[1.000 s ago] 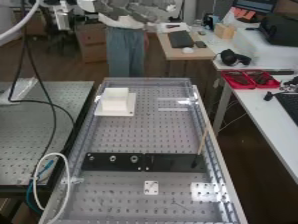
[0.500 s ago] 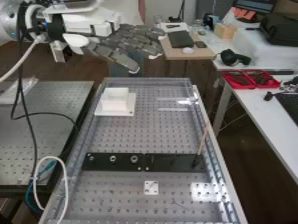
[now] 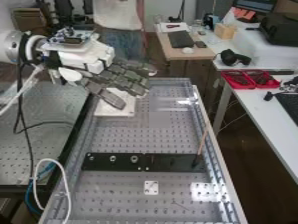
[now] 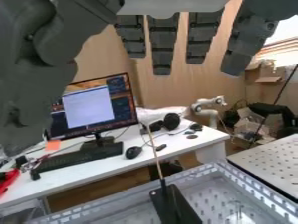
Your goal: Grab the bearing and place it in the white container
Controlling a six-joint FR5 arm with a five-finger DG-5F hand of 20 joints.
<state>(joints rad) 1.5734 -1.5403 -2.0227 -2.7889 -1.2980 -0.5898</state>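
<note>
Hand (image 3: 114,75): positioned above the far end of the perforated bench surface (image 3: 126,137), partly in front of the white container (image 3: 121,93) in the high view. State: fingers (image 4: 164,45) extended and apart, loosely straight, pointing out over the bench and slightly downward. Contact with the container cannot be determined.

White container: seated on a square white base (image 3: 123,112), near the high view's left rail. The hand hides part of it.

Bearing location: three small round metal parts (image 3: 134,159) are arranged in a row on the black plate (image 3: 103,161), well apart from the hand and nearer the high camera than the container. Which part is the bearing cannot be determined.

Adjoining item: a second black plate (image 3: 166,162), placed end to end with the first. At its outer end, a thin rod (image 3: 202,142) stands at a slight tilt.

Near side of the plates: a small white square piece (image 3: 151,187) with holes lies flat on the bench.

Surroundings: a white desk (image 4: 113,167) beside the bench supports a monitor (image 4: 90,107), a keyboard (image 4: 83,159) and black headphones (image 4: 171,121). Red trays (image 3: 241,81) rest on the same desk.
</note>
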